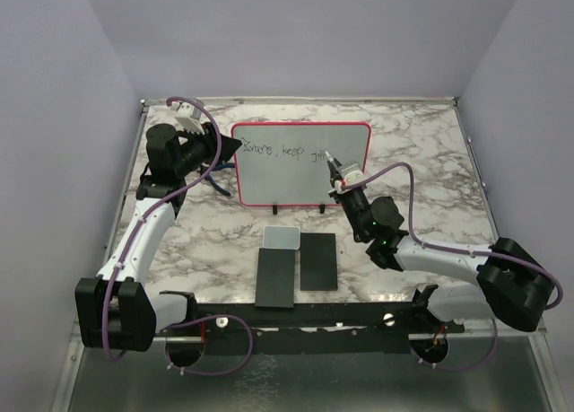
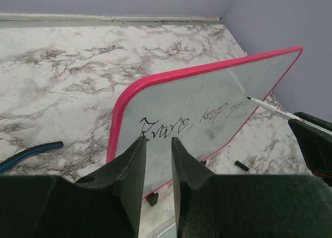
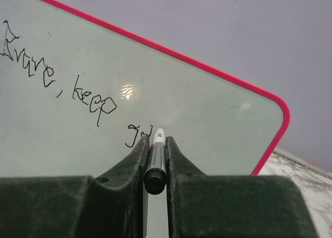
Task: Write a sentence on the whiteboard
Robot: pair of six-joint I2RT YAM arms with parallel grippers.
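Two black fingers [image 3: 132, 165] of the right gripper [image 3: 155, 142] clamp a slim marker pen with a dark butt and white nose [image 3: 155, 163]. Its long axis runs straight out from the jaws, and its tip meets the face of the large rectangular whiteboard with a red-pink rim [image 1: 305, 183]. The nib sits at the end of the thin dark handwritten sentence [image 1: 285, 151], "Brave, keep" plus a started word, which runs left to right along the board's upper part. The board stands upright on two small black feet [image 1: 273, 209] at the far middle of the grey-veined marble table [image 1: 430, 174], long side level, face toward the arms. The left gripper [image 2: 158, 142] is at the board's left rim, jaws narrowly apart; whether they pinch it cannot be told. Near the board's front lie a small grey-white rounded pad [image 1: 282, 237] and two black rectangular slabs [image 1: 274, 279].
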